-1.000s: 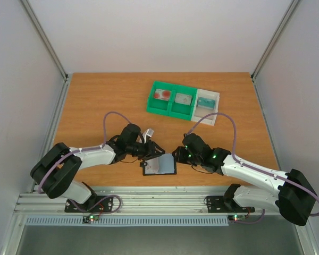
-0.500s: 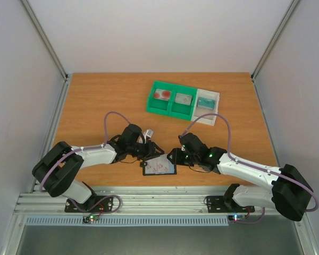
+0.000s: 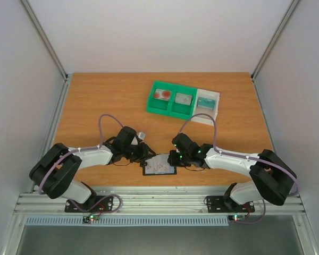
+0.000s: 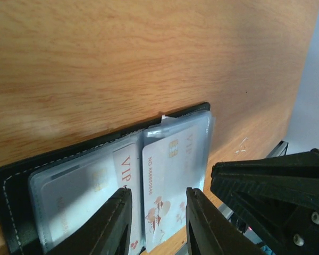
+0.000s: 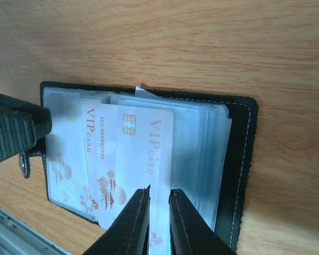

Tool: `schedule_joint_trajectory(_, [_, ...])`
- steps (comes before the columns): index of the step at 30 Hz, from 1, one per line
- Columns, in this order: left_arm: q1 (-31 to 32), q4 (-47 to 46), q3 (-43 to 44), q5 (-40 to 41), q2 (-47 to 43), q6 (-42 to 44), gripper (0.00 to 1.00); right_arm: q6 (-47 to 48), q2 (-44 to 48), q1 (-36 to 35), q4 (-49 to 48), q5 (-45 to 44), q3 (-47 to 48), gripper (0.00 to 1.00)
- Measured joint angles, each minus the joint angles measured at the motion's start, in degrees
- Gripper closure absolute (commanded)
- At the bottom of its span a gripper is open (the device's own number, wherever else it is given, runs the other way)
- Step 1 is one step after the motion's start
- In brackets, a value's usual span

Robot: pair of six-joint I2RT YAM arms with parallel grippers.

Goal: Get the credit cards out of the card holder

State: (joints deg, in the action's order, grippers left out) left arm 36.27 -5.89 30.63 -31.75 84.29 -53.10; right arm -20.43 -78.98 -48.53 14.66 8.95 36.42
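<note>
The small flat black bifold card holder (image 5: 240, 159) lies open on the wooden desk (image 3: 95, 101), near its front edge and between both arms. The right end effector (image 5: 159, 192), fingers nearly together, sits at the lower edge of a whitish plastic VIP card (image 5: 133, 154); whether it pinches the card cannot be told. The left end effector (image 4: 158, 194), fingers partly apart, stands at the holder's opposite edge.

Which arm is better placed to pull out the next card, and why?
Right. The right gripper is nearly closed at the edge of the protruding VIP card in the card holder; the left gripper, jaws apart, only rests over another page.
</note>
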Motion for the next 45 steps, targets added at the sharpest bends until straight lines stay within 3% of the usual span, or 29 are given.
schedule_joint_trajectory(29, [0.0, -15.3, -3.2, -4.0, 8.7, -4.8, 0.75, -1.7, -4.7, 0.0, -3.6, 0.8, -0.5, 0.97])
schedule_joint_trajectory(37, [0.0, -17.7, -3.4, -4.9, 9.5, -6.7, 0.98, -1.8, -4.7, 0.0, -4.1, 1.0, -0.7, 0.97])
schedule_joint_trajectory(45, [-0.1, -18.7, -3.5, -5.6, 9.5, -6.9, 1.00, -1.8, -4.7, 0.0, -4.2, 0.9, -0.8, 0.97])
